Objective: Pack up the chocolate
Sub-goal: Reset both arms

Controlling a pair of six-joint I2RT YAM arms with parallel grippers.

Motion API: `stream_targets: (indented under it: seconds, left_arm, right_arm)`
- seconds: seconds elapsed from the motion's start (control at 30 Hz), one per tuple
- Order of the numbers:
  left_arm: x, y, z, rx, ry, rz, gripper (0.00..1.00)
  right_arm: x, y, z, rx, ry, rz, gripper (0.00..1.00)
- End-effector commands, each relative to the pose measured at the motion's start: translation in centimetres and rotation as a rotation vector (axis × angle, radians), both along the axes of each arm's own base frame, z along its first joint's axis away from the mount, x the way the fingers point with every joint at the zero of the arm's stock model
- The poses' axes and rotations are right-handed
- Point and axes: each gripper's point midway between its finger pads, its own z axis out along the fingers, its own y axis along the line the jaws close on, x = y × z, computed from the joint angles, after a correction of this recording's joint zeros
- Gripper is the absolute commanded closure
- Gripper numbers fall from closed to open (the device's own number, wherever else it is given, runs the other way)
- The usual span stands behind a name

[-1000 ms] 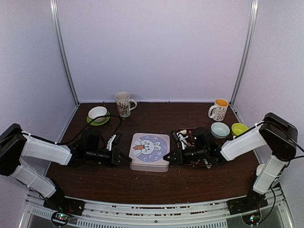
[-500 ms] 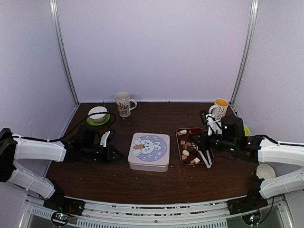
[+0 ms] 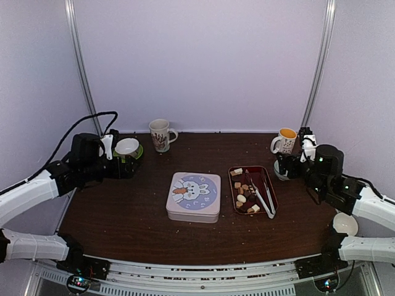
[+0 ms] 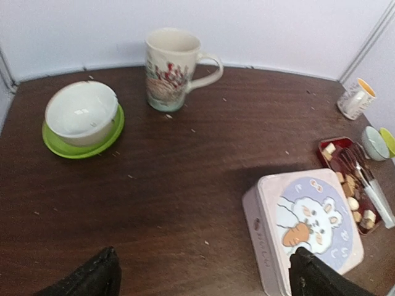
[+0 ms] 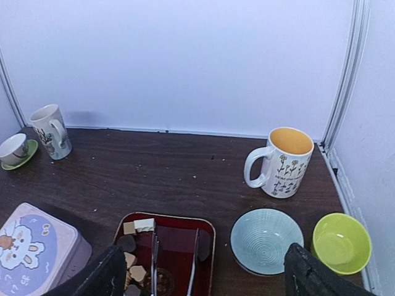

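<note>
Starting nearest, at 4 o'clock: spotting 1 plain bowl [image 3: 345, 223] beside the right arm. Moving to the middle of the table [image 3: 123, 228]: finding a closed pale tin [image 3: 194, 196] showing a rabbit and carrot on its lid. Finding, at 3 o'clock of the tin and apart from it, a dark red tray [image 3: 253, 168] holding the chocolate [image 3: 242, 191], small tan, white and dark brown pieces sitting mostly in its left half. Seeing metal tongs [image 3: 262, 196] lying lengthwise in the tray's right half, beside the pieces. Seeing the left gripper [image 4: 203, 279] hanging at 9 o'clock above bare wood, fingers spreading wide, gripping nothing. Seeing the right gripper [image 5: 203, 276] hanging at 3 o'clock, right of the tray, fingers likewise spreading wide, gripping nothing. Going farther, at 2 o'clock: noting 2 bowls side by side, a pale blue bowl [image 5: 266, 239] and a lime bowl [image 5: 341, 242], with a yellow-lined mug [image 5: 281, 161] standing upright just behind. Ending at the back: noting a floral mug [image 4: 170, 68] standing upright at 11 o'clock and a white bowl [image 4: 81, 111] resting on a green saucer [image 4: 83, 140] at 10 o'clock.
</note>
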Motion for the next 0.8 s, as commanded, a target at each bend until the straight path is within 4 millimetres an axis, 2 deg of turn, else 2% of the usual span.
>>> stream_targets:
  seconds: [0.0, 0.1, 0.27, 0.33, 0.43, 0.6, 0.7, 0.77]
  left_arm:
    - [1.5, 4.6, 3.6, 0.211, -0.178, 0.163, 0.02]
    - [1.4, 6.0, 5.3, 0.291, -0.290, 0.194, 0.02]
    - [1.0, 6.2, 6.6, 0.405, -0.506, 0.144, 0.02]
    - [1.2, 7.5, 5.9, 0.463, -0.537, 0.202, 0.02]
    - [2.1, 10.5, 4.5, 0.517, -0.518, 0.307, 0.02]
    - [2.9, 15.0, 1.4, 0.489, -0.490, 0.444, 0.02]
    - [3.7, 16.7, -0.6, 0.464, -0.457, 0.474, 0.02]
    - [4.2, 17.5, -1.6, 0.471, -0.435, 0.492, 0.02]
  right_arm:
    - [0.8, -0.9, 2.9, -0.139, -0.142, -0.039, 0.06]
    - [0.9, -1.1, 3.6, -0.165, -0.227, -0.049, 0.05]
    - [1.8, -1.8, 3.0, -0.150, -0.228, -0.097, 0.00]
    - [2.8, -2.7, 2.0, -0.156, -0.199, -0.107, 0.00]
    - [4.0, -4.4, 1.2, -0.133, -0.171, -0.145, 0.01]
    - [3.8, -8.3, 0.5, -0.158, -0.235, -0.264, 0.02]
    - [3.7, -9.5, -1.1, -0.169, -0.245, -0.281, 0.02]
    - [4.5, -10.0, -2.4, -0.162, -0.221, -0.278, 0.02]
